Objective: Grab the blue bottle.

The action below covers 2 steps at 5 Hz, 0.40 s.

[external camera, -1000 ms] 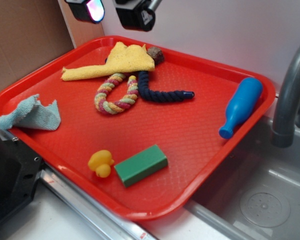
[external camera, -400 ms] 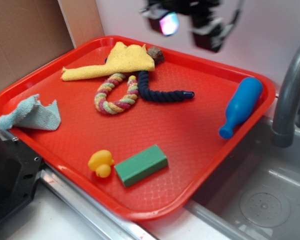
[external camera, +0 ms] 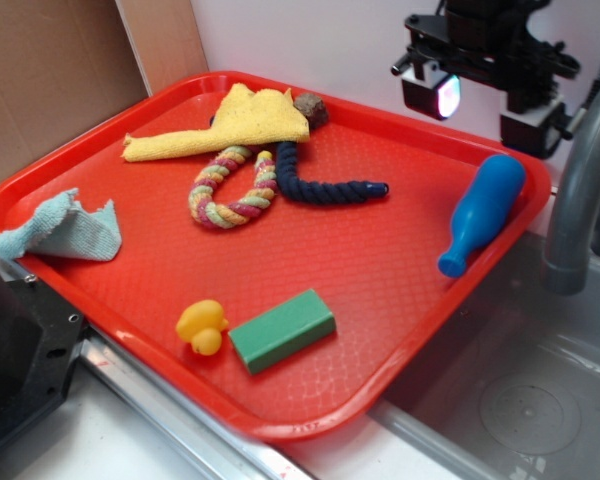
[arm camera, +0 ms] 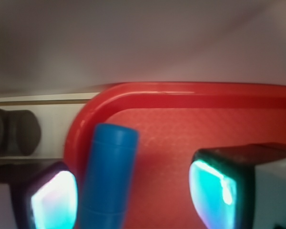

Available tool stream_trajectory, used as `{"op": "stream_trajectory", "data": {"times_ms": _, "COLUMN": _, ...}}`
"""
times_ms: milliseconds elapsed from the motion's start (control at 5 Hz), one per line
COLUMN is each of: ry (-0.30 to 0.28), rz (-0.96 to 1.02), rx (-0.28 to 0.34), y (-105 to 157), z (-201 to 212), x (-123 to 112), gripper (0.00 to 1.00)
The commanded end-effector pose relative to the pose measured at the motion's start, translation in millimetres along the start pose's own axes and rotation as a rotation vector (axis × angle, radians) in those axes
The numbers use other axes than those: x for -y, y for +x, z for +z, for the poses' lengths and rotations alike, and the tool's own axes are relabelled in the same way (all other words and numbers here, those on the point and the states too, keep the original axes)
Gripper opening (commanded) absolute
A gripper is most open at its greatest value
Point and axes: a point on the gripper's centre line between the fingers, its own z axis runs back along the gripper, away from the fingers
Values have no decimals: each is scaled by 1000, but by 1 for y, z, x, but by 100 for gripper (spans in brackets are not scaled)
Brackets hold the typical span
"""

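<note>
Red plastic makes up the tray (external camera: 380,290) that carries everything. At its left edge lies a crumpled light blue cloth (external camera: 62,227). Further in, a yellow cloth (external camera: 230,125) is spread at the back, partly covering a multicoloured rope (external camera: 230,190) that curls beside a dark navy rope (external camera: 320,185); a small brown ball (external camera: 310,107) sits just behind the yellow cloth. Near the front edge a yellow duck (external camera: 202,326) is just beside a green block (external camera: 281,329). At the right, the blue bottle (external camera: 483,212) lies on its side along the tray's rim, neck toward the front, well apart from the other toys, with nothing lying against it. The gripper (external camera: 485,100) hangs above the bottle's fat end, not touching it; its fingers are spread wide, and in the wrist view the bottle (arm camera: 107,176) lies between them, close to the left fingertip (arm camera: 52,200). A grey tap (external camera: 580,190) stands just right of the tray, over a sink (external camera: 520,400). No writing can be read.
</note>
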Motion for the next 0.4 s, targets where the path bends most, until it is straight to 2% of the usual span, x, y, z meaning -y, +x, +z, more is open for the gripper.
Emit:
{"op": "stream_trajectory", "data": {"times_ms": 0, "ry": 47, "rz": 166, "rx": -25, "y": -5, "z": 7, "x": 9, "gripper": 100}}
{"op": "stream_trajectory", "data": {"times_ms": 200, "ry": 0, "rz": 148, "rx": -74, "y": -8, "z": -16, "x": 10, "gripper": 100}}
